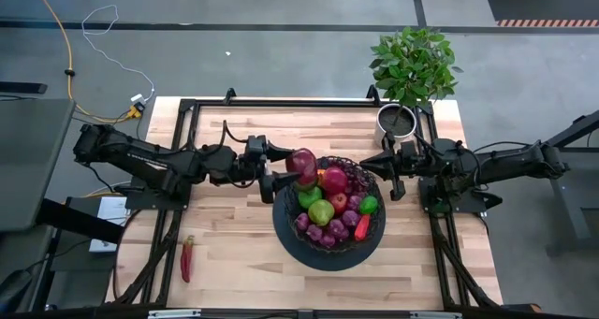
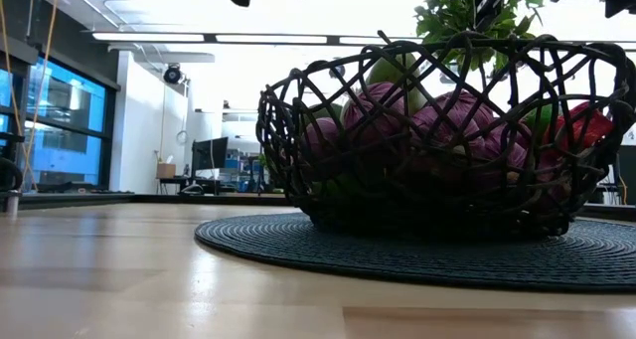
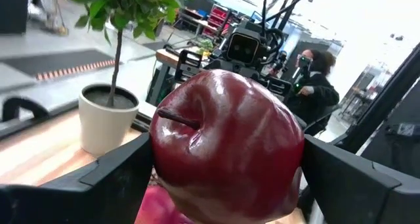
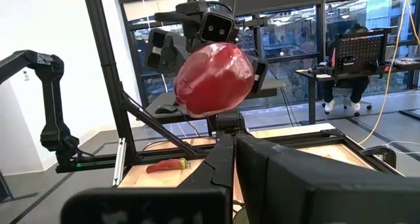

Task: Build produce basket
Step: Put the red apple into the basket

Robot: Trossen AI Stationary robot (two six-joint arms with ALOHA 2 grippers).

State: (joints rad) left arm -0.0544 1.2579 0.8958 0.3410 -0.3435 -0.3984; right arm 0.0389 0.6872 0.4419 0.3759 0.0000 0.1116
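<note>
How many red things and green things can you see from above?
Red: 5 (held apple, big fruit, small fruit, basket pepper, table pepper)
Green: 3 (upper fruit, green apple, lime)
Total: 8

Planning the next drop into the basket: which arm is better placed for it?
Left: the left gripper already holds the dark red apple over the basket rim. The right gripper waits empty at the far rim.
</note>
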